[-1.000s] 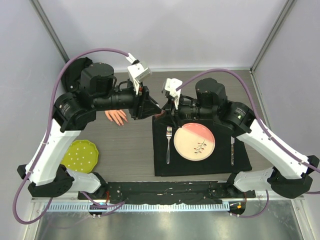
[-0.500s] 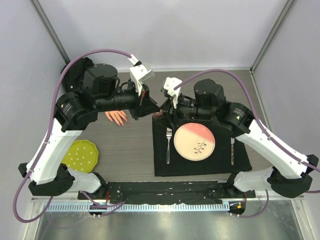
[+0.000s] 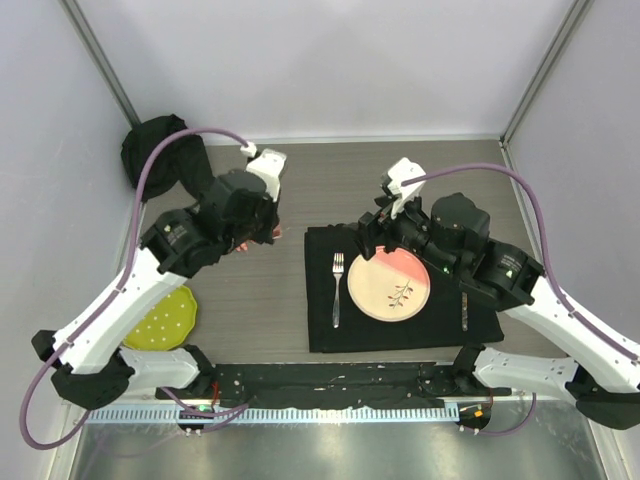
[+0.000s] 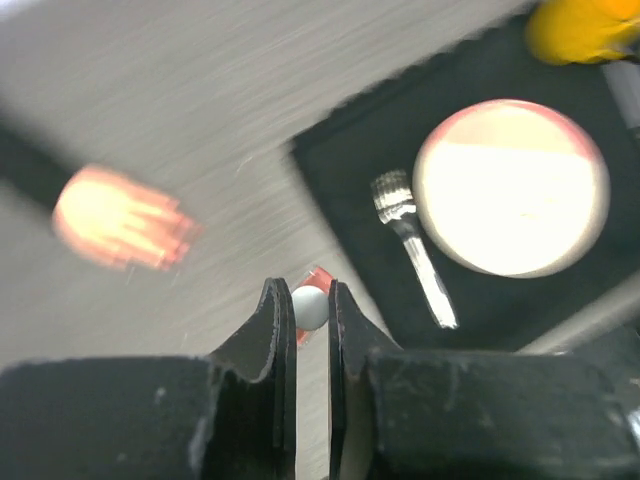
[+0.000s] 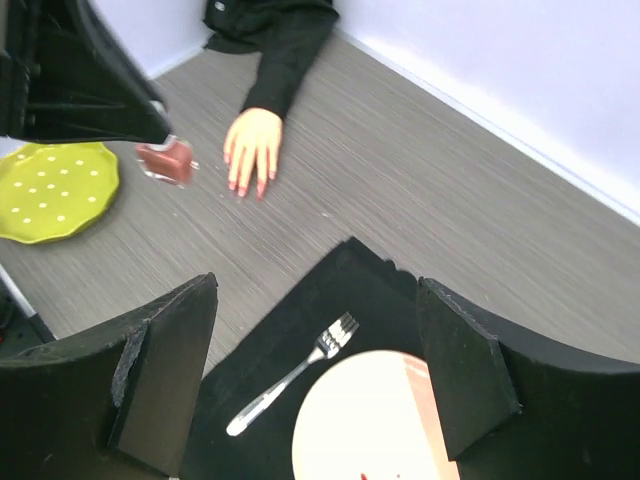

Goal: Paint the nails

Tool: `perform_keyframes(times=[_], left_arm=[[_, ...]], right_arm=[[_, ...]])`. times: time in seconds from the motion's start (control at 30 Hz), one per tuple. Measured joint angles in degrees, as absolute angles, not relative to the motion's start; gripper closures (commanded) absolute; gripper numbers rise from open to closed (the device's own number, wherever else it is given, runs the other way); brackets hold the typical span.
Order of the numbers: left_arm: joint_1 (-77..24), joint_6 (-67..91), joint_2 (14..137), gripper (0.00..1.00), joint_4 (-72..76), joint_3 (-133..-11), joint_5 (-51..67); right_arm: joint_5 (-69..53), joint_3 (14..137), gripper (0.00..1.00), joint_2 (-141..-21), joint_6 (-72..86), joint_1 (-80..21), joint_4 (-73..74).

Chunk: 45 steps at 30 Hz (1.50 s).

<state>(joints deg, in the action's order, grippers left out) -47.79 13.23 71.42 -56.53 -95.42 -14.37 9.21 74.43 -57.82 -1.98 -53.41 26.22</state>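
Note:
The mannequin hand (image 5: 253, 142) lies palm down on the wooden table, its black sleeve (image 5: 275, 40) running to the back corner. Its reddish nails (image 5: 247, 186) show at the fingertips. In the left wrist view the hand (image 4: 115, 215) is a blur. My left gripper (image 4: 310, 300) is shut on the white cap of a small red polish bottle (image 4: 310, 307). The bottle (image 5: 166, 160) hangs just right of the hand. From above, my left gripper (image 3: 262, 232) covers most of the hand. My right gripper (image 5: 315, 290) is open and empty over the mat's far left corner (image 3: 368, 240).
A black placemat (image 3: 320, 330) holds a fork (image 3: 337, 285), a pink-and-cream plate (image 3: 389, 283) and a knife (image 3: 465, 305). A lime-green dotted plate (image 3: 160, 318) lies at the left, partly under my left arm. Grey walls close in the back and sides.
The two grippers, which met near the mat's far left corner, have parted. The right one opened and drew back to the right. The left one shut and swung left toward the hand with the bottle.

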Motion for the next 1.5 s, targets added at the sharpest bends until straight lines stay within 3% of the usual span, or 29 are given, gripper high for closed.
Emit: perform_keyframes(times=[0.33, 0.67, 1.07, 1.5], left_arm=[[-47.7, 41.7, 55.5, 1.0, -51.0, -62.9, -41.3], [-49.6, 64.4, 57.5, 1.0, -43.1, -47.3, -45.8], [-60.9, 89.1, 75.4, 1.0, -48.1, -51.9, -56.1], [-62.6, 97.8, 86.4, 1.0, -52.4, -54.8, -57.6]], right_arm=[[11.8, 66.4, 0.15, -55.8, 2.3, -53.4, 24.4], [9.8, 64.2, 0.15, -56.2, 4.6, -53.4, 22.6], [9.7, 63.0, 0.15, -56.3, 5.0, -53.4, 22.2], [14.4, 62.1, 0.15, -53.4, 5.4, -53.1, 21.8]])
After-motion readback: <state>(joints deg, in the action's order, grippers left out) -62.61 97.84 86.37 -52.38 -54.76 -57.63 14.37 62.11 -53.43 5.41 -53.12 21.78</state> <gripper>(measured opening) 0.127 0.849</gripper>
